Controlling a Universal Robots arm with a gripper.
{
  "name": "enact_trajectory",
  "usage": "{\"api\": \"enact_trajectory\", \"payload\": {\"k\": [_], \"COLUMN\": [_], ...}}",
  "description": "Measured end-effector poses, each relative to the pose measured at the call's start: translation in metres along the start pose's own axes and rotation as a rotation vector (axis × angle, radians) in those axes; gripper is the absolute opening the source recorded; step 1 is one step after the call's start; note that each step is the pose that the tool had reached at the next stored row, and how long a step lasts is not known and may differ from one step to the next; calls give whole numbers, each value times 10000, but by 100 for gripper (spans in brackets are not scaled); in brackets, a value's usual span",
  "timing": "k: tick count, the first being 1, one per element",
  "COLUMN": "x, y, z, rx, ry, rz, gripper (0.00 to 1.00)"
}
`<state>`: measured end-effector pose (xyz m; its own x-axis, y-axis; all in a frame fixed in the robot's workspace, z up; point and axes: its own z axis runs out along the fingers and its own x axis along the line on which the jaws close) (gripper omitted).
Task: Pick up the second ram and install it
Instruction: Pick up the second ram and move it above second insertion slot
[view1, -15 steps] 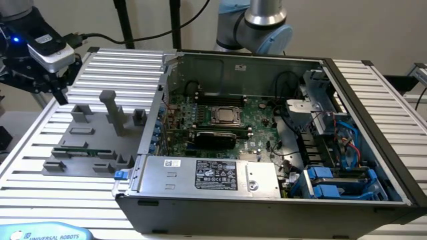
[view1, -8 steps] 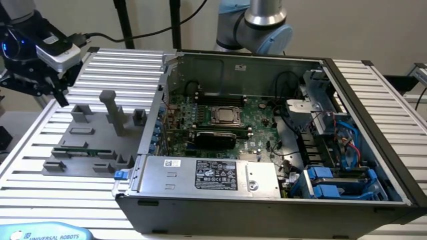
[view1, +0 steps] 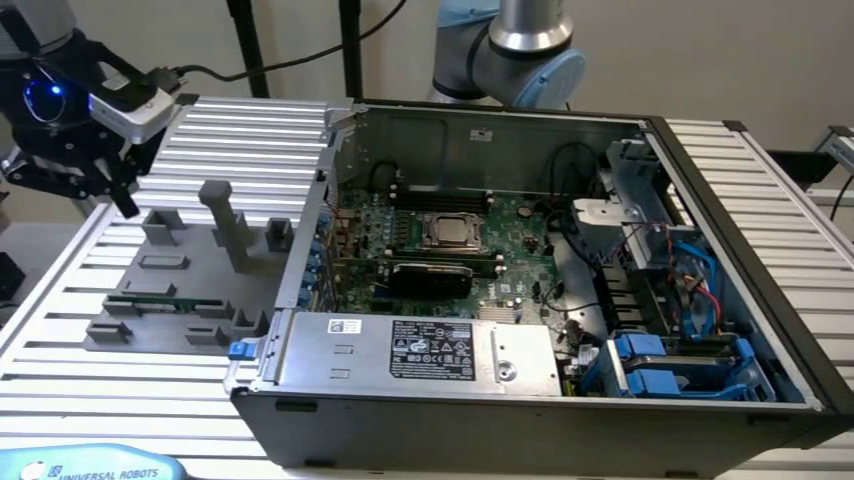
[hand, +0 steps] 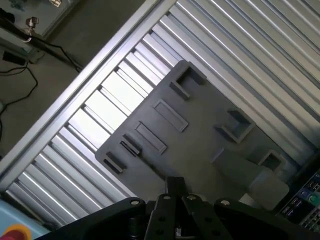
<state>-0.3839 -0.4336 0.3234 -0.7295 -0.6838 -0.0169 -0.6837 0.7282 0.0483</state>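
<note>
Bright light — glare, perhaps from overhead

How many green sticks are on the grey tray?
1. The long, thin green circuit-board stick lies on the grey plastic tray, toward the exterior view's left. More could be hidden behind the tray's blocks.

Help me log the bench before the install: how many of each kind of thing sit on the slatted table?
Open computer case: 1
Grey fixture plate: 1
Green ram stick, lying on the plate: 1
Blue robot pendant: 1
Total: 4
</note>
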Motion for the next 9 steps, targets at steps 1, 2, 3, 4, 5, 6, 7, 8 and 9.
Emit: {"api": "enact_trajectory", "payload": {"k": [1, 2, 3, 4, 5, 6, 7, 8, 9], "x": [0, 0, 1, 1, 1, 2, 2, 2, 2], "y": [0, 0, -1, -1, -2, -2, -2, -3, -3], "z": [9, 17, 26, 35, 43, 53, 63, 72, 83], "rx": [-3, -6, -9, -11, -15, -17, -20, -23, -26], "ry": [8, 17, 25, 33, 42, 49, 58, 67, 73], "rz": [-173, -343, -518, -684, -852, -1016, -1183, -1363, -1527], "gripper": [11, 11, 11, 11, 11, 11, 11, 11, 11]}}
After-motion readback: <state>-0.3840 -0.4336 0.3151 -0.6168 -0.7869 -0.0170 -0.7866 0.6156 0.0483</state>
